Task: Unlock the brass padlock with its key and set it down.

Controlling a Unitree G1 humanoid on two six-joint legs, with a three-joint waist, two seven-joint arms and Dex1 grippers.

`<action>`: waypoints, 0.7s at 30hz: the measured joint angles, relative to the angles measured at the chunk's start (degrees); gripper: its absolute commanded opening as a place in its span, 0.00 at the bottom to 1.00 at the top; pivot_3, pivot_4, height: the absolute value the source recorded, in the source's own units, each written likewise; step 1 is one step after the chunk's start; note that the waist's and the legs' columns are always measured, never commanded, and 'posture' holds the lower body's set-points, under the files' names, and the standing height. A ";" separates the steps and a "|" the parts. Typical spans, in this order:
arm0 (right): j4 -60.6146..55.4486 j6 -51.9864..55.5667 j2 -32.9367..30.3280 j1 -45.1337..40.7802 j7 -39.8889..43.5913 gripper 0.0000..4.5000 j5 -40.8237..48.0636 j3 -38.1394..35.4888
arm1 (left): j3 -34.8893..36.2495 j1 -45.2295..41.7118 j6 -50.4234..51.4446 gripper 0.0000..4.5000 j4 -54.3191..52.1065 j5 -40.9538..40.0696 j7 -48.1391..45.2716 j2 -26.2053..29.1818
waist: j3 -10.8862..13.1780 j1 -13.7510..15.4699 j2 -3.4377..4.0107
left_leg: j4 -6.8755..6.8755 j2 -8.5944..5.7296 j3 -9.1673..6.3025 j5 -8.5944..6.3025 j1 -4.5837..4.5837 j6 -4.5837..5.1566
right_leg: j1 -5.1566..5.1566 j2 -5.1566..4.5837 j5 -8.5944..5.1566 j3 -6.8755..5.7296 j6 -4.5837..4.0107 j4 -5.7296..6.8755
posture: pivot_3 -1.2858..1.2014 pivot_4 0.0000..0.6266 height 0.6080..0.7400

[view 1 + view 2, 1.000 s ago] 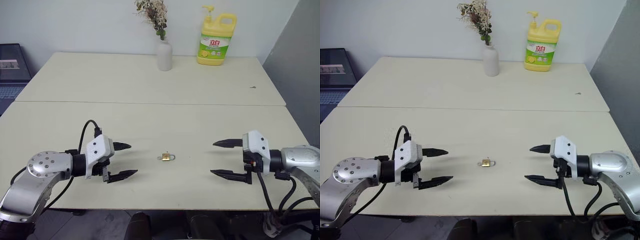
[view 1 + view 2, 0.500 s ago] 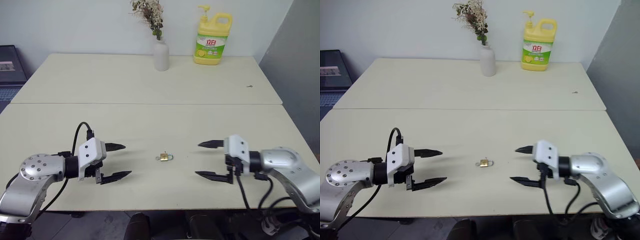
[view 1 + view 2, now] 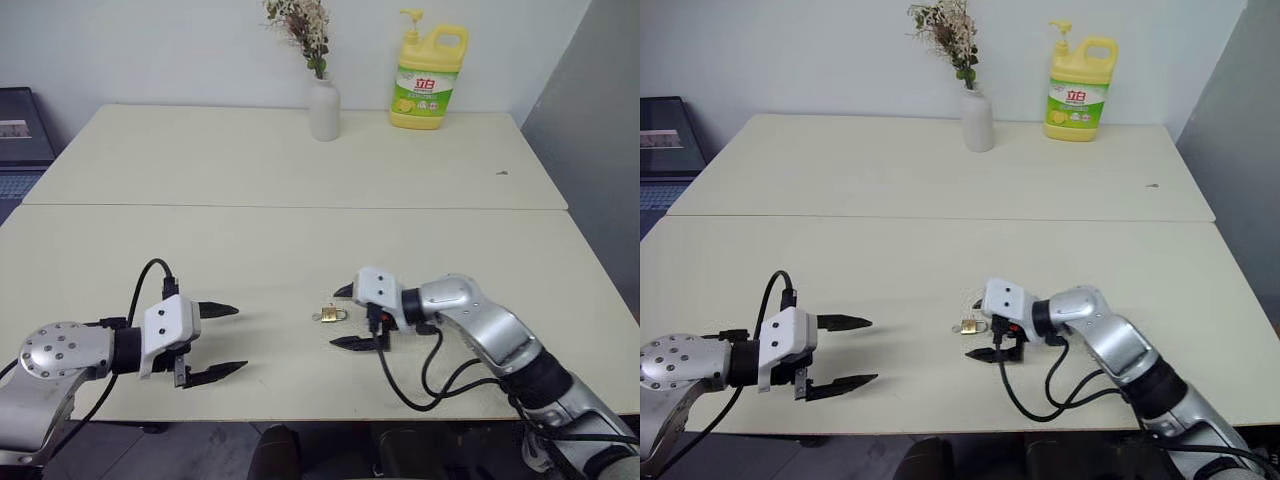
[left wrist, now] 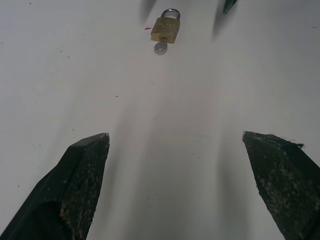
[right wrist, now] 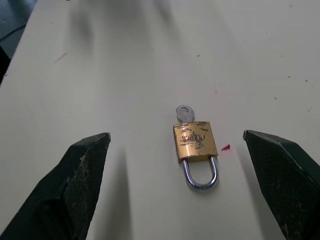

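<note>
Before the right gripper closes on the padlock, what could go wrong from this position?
1. The brass padlock lies flat and loose on the table; the open right gripper could push it aside instead of pinching it.
2. The key sticks out of the lock body; a finger touching it may turn the padlock or pull the key out.
3. The open left gripper is apart from the lock, so nothing steadies it.

We have the left gripper (image 3: 222, 340) wide open, low over the table's left front; right gripper (image 3: 346, 317) also spread wide, arm reaching inward toward centre.
</note>
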 measured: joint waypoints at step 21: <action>6.26 0.54 4.95 -2.19 -1.27 0.64 -4.54 0.76 | -0.93 -1.87 -3.64 1.00 1.82 1.08 -0.12 -1.07 | 0.00 -0.06 0.00 | 0.00 0.01 0.00 0.00 0.01 0.00 | 0.00 0.02 0.00 0.00 -0.01 0.04 | 0.52 0.24 1.00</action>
